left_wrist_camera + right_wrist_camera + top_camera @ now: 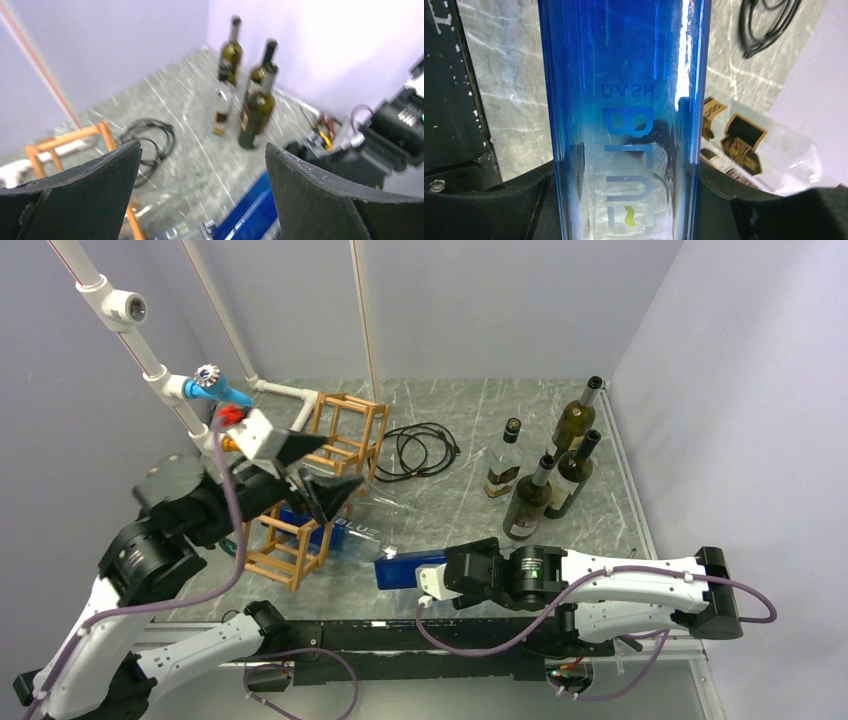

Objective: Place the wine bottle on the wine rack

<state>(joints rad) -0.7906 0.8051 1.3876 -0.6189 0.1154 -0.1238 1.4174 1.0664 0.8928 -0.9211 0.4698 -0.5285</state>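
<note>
The wine bottle [405, 570] is blue glass with BLUE lettering and lies nearly level, low over the table. My right gripper [437, 580] is shut on it. In the right wrist view the bottle [624, 75] fills the gap between both fingers of that gripper [626, 200]. Another bottle with the lettering [357, 530] lies in the wine rack [345, 430], an orange-brown stick lattice at the left. My left gripper [318, 472] hangs open over the rack, holding nothing. In the left wrist view the left gripper [202, 165] looks about level out over the blue bottle [255, 210] and the rack [65, 140].
Several wine bottles [545, 495] stand upright at the back right, seen too in the left wrist view [257, 112]. A black cable [420, 450] lies coiled to the right of the rack's back part. A white pipe frame [215, 388] with a blue fitting rises at the back left. Walls close in the table.
</note>
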